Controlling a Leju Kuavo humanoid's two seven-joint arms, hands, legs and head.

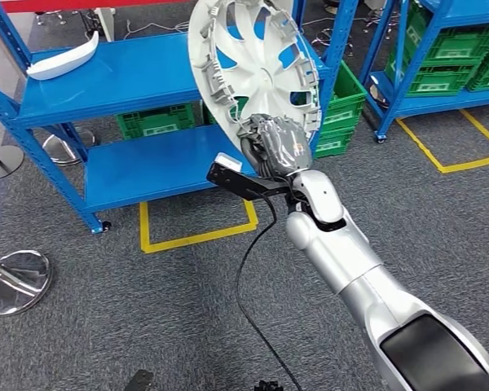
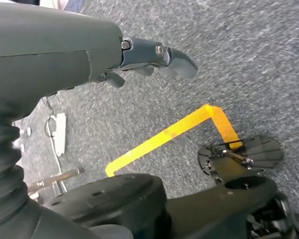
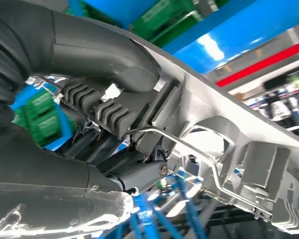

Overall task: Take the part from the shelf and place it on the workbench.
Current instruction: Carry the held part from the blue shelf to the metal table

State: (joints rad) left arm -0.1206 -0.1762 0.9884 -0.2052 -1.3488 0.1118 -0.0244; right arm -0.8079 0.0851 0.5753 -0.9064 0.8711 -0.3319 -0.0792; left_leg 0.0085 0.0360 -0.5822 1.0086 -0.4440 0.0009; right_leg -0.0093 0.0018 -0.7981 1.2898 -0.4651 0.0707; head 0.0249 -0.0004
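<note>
Right robot hand (image 1: 278, 147) grips silver wheel cover (image 1: 254, 65) by rim, raised before blue shelf (image 1: 125, 77). Left robot hand (image 2: 155, 59) hangs over carpet, fingers apart, holding nothing.

One silver wheel cover (image 1: 254, 65) is gripped at its rim by the right hand (image 1: 278, 147). Behind that hand stand two blue shelf racks (image 1: 138, 77), holding several green crates (image 1: 457, 53). One white curved part (image 1: 63, 59) lies far left of it.
</note>
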